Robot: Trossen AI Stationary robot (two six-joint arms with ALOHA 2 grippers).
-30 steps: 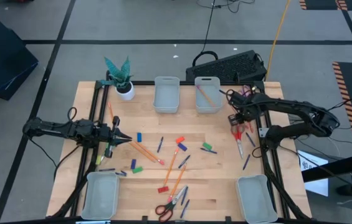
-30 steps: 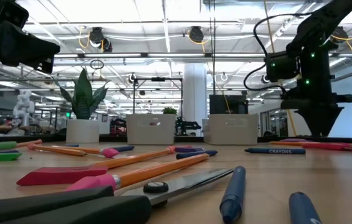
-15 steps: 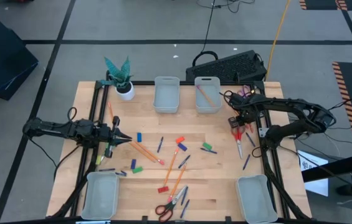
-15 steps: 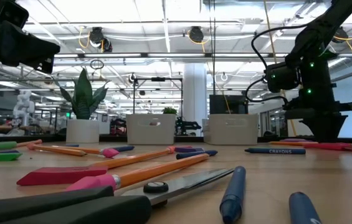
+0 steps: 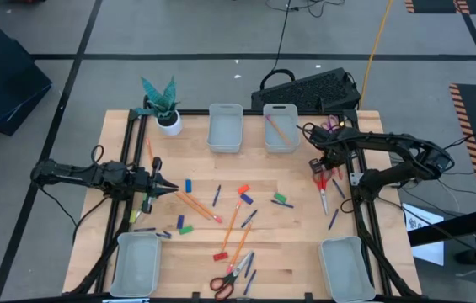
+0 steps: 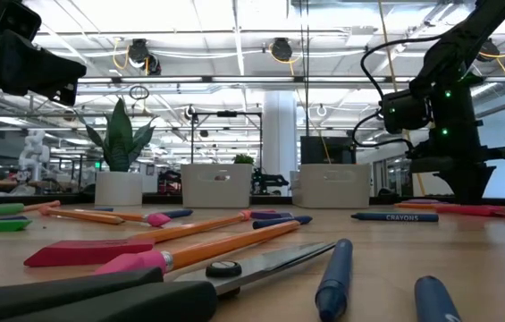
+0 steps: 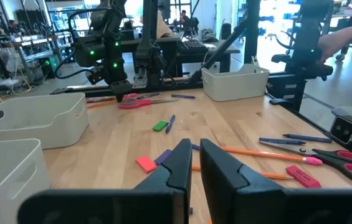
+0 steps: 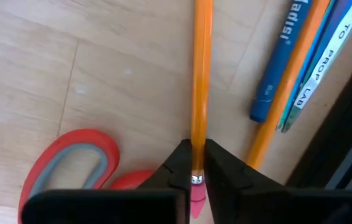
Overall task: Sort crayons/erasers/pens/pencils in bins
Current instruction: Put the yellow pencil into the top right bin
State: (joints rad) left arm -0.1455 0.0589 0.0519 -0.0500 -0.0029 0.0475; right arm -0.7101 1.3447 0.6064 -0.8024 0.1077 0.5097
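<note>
- The light wooden table (image 5: 296, 215) with a black frame carries everything; both dark arms reach in over its side edges
- Four pale grey-blue translucent plastic bins sit near its corners: two side by side at the far edge (image 5: 225, 128) (image 5: 280, 128) and one at each near corner (image 5: 136, 263) (image 5: 343, 265); the far right bin has a long orange pencil (image 5: 278, 130) lying in it, and the other three look empty from above
- The right gripper (image 5: 317, 160) is down at the table's right edge, just beside the red-handled scissors (image 5: 323, 181); in its wrist view its two fingers (image 8: 180, 163) are closed to a narrow slit around another orange pencil (image 8: 200, 74) near its pink eraser end, which lies flat on the wood next to a dark blue crayon (image 8: 280, 62)
- The left gripper (image 5: 168, 188) hangs over the left side of the table, its fingers (image 7: 182, 163) nearly together with only a thin gap and nothing between them
- A small white pot with a green plant (image 5: 166, 105) stands at the far left corner
- Loose in the middle lie more orange pencils (image 5: 232, 220), slim dark blue crayons (image 5: 248, 218), and red, green and blue erasers (image 5: 220, 255) (image 5: 280, 199) (image 5: 188, 185)
- A second pair of red scissors (image 5: 227, 281) rests at the near edge
</note>
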